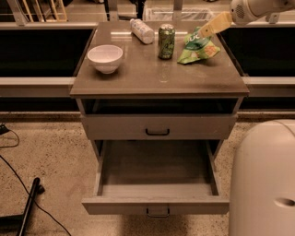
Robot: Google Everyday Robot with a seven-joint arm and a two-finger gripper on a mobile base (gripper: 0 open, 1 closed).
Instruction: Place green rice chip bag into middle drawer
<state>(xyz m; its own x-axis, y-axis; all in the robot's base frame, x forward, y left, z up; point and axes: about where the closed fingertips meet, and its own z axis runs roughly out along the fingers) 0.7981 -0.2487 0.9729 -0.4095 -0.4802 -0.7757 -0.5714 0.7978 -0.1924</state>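
Green rice chip bag [198, 46] lies rumpled beside gripper [206, 31] — middle drawer [120, 205] open.

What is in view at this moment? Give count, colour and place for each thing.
green rice chip bag: one, light green, back right of the cabinet top
soda can: one, green, upright, just left of the bag
bottle: one, clear plastic, lying at the back, left of the can
bowl: one, white, left side of the top
cabinet top: one, grey-brown
upper drawer: one, grey-brown, shut
middle drawer: one, grey-brown, pulled open
cable: one, black, floor at left
robot body: one, white, lower right
arm: one, white, upper right
gripper: one, tan, at the bag's top edge
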